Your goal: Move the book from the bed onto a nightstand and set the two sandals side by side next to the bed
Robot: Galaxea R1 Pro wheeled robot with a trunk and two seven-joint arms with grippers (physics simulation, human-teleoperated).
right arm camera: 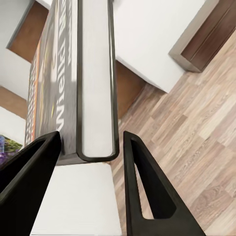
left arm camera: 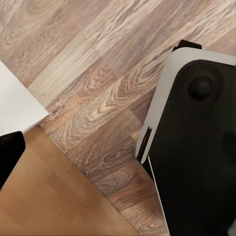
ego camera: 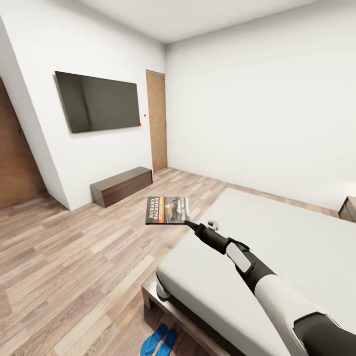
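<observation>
My right gripper [ego camera: 190, 225] is shut on the book [ego camera: 167, 210], a thin dark paperback lettered "RICHARD BACHMAN". It holds the book in the air past the corner of the bed [ego camera: 277, 247], above the floor. In the right wrist view the book [right arm camera: 93, 88] stands edge-on between the two black fingers [right arm camera: 147, 196] of the gripper [right arm camera: 91, 136]. Two bright blue sandals [ego camera: 159, 341] lie close together on the floor by the bed's frame. A dark nightstand [ego camera: 348, 208] peeks in at the right edge. A black part [left arm camera: 7, 155] at the edge of the left wrist view may be a finger.
A wall television [ego camera: 99, 101] hangs over a low dark cabinet [ego camera: 121, 185]. A wooden door [ego camera: 156, 121] stands in the far corner. Wood-plank floor [ego camera: 74, 257] stretches out beside the bed. The left wrist view looks down at floor planks [left arm camera: 98, 73] and my own black-and-white body [left arm camera: 196, 147].
</observation>
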